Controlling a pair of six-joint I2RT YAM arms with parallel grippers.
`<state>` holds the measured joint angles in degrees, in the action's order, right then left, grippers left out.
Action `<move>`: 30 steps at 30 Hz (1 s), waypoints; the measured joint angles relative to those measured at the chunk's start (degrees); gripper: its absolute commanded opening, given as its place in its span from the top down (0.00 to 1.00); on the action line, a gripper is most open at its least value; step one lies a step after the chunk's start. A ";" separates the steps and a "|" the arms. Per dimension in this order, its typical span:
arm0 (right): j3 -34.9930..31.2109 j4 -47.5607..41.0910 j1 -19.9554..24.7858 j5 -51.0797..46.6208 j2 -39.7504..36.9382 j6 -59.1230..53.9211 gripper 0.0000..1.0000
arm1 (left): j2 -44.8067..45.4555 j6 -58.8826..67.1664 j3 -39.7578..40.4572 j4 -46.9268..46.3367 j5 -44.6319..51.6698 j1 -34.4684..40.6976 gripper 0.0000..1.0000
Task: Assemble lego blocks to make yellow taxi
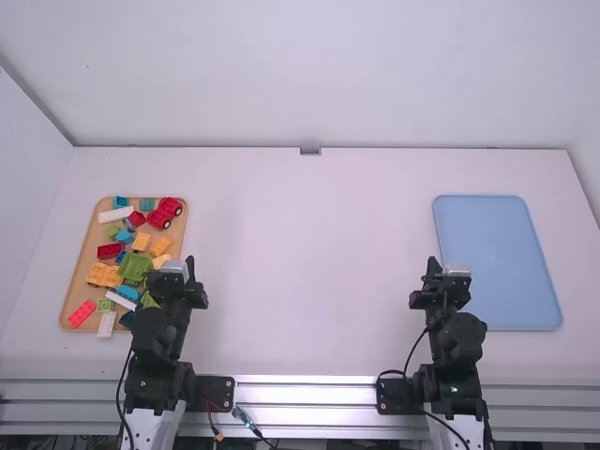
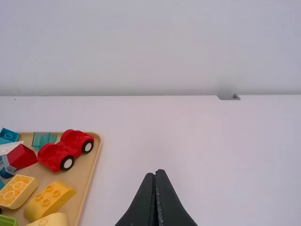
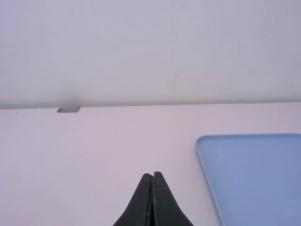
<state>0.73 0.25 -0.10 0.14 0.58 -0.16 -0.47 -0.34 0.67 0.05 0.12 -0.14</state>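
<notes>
Okay, my left gripper (image 2: 156, 175) is closed, nothing in it; yellow wheeled base (image 1: 103, 275), likely first pick, sits in the tan tray (image 1: 88, 249) to its left, long axis roughly crosswise. Right gripper (image 3: 153, 177), also closed, is well apart, so left's nearer.

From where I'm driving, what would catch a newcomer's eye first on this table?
Most likely the jumble of bright toy blocks heaped in the wooden-coloured tray at the table's left, with a red car base on black wheels near its far edge. Next, the plain pale-blue tray on the right side. Between them, both grippers, the left and the right, sit with their fingers closed.
</notes>
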 measured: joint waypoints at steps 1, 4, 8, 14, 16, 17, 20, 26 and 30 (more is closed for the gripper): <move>0.00 0.00 0.00 0.00 0.00 -0.04 0.99 | 0.00 -0.02 0.00 -0.02 0.00 -0.02 0.99; 0.00 0.04 0.00 -0.04 0.00 -0.31 0.99 | -0.02 0.00 0.00 0.00 0.00 -0.02 0.99; 0.00 0.33 0.00 -0.31 0.33 -0.26 0.97 | -0.31 -0.04 0.00 0.00 0.00 -0.02 0.97; 0.39 0.85 0.00 -0.79 3.82 -0.55 0.91 | -2.82 -0.70 0.52 -0.61 -0.46 0.00 0.91; 1.38 0.92 0.00 -1.11 5.64 -0.61 0.89 | -4.31 -1.18 1.36 -1.07 -0.83 -0.02 0.89; 3.06 1.57 0.00 -1.60 8.04 -0.87 0.85 | -6.58 -1.79 3.30 -2.01 -1.38 0.00 0.86; 7.06 2.95 -0.24 -2.56 13.46 -1.60 0.79 | -11.93 -3.82 8.28 -4.00 -3.32 0.13 0.79; 10.03 3.87 -0.22 -3.34 17.81 -1.79 0.73 | -16.28 -5.77 11.96 -5.66 -4.81 0.13 0.73; 13.75 5.18 -0.22 -4.22 23.69 -1.97 0.66 | -21.97 -7.96 16.39 -7.50 -6.64 -0.02 0.66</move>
<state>14.48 5.43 -0.32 -4.08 24.27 -2.13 -22.44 -8.29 17.06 -7.44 -6.52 -0.16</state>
